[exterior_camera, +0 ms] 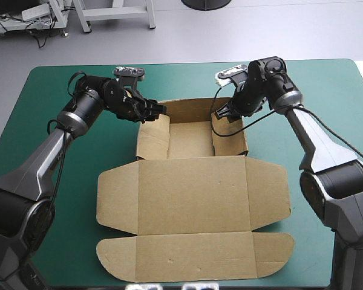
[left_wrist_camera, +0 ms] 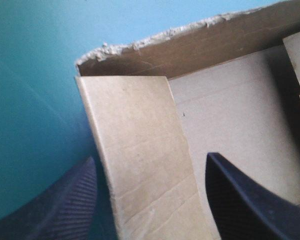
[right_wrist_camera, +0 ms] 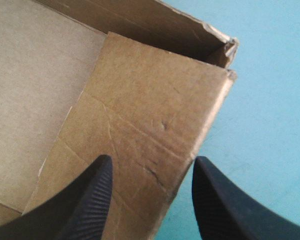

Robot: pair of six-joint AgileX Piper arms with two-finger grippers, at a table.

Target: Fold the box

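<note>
The box [exterior_camera: 193, 193] lies on the teal-green cover [exterior_camera: 60, 151], tray walls raised, lid flat. Left gripper [exterior_camera: 159, 109] and right gripper [exterior_camera: 221, 112] both gape, each straddling a side wall at its far corner.

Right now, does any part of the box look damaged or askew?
Yes. The box's far wall has a ragged, frayed top edge, and its corner by the right side flap is crumpled. Otherwise nothing stands out.
</note>
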